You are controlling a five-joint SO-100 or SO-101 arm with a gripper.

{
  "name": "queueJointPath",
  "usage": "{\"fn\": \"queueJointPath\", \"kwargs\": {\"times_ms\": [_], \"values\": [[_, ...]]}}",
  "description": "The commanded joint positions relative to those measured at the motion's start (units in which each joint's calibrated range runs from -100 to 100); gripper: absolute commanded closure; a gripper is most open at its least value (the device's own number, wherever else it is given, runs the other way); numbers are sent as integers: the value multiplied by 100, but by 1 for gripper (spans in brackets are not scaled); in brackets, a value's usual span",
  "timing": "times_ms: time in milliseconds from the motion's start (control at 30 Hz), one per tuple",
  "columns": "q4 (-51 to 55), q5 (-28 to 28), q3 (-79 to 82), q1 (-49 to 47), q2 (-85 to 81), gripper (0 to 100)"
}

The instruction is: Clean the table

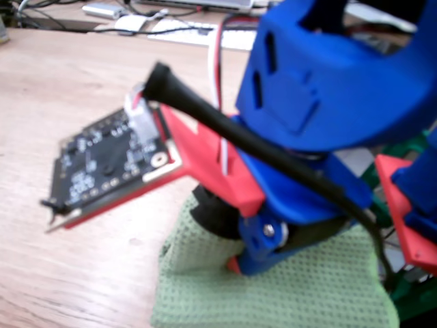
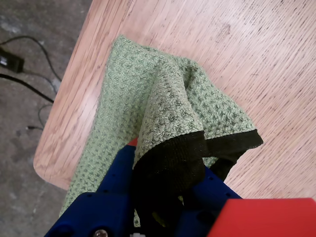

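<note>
Wood-grain table (image 2: 256,59), rounded corner near. Blue hand (image 2: 165,197) pinches a green cloth (image 2: 173,98) by its black hem. Cloth drapes away from hand, bare tabletop lying beyond.

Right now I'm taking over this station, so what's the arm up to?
The gripper has its jaws shut on a green cloth, pinching a raised fold with a dark edge. The rest of the cloth lies on the table near its rounded corner, so it looks like wiping.
</note>
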Motion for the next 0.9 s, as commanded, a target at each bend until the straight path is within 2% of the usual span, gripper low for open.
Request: {"fn": "queueJointPath", "kwargs": {"times_ms": [0, 267, 400, 500, 633, 767, 867], "values": [[-63, 5, -72, 11, 61, 100], [44, 34, -82, -6, 250, 97], [44, 29, -72, 11, 164, 73], [44, 29, -72, 11, 156, 64], [44, 34, -72, 96, 139, 63], [44, 44, -82, 1602, 139, 63], [44, 190, -82, 1737, -67, 63]]}}
